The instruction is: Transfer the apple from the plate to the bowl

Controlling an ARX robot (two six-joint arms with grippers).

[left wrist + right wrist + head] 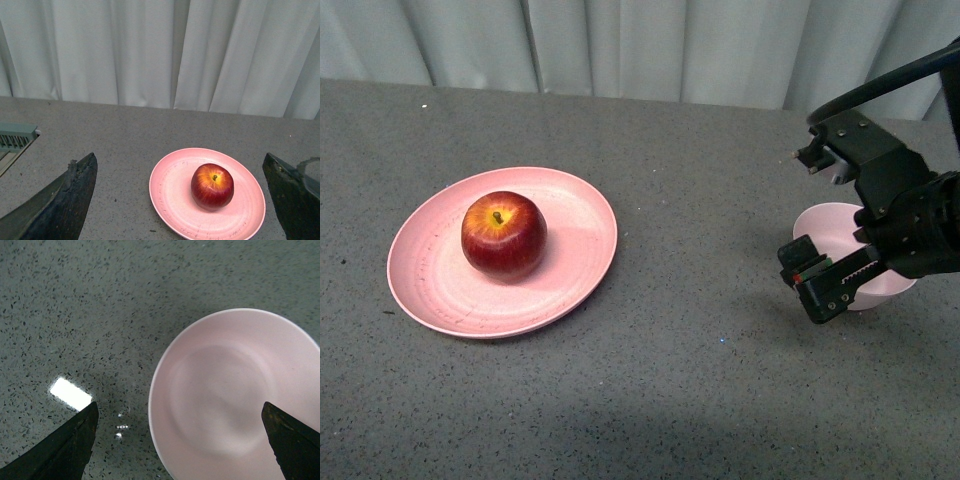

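With the apple (212,186) on the plate (170,192) ahead of the wide-apart left fingers (65,202) and the bowl (225,385) beneath the equally spread right fingers (65,450), best straddle the apple's middle before closing.

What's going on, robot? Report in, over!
Left gripper open, empty. Right gripper open, over bowl. Apple on plate, untouched. Bare tabletop between plate and bowl.
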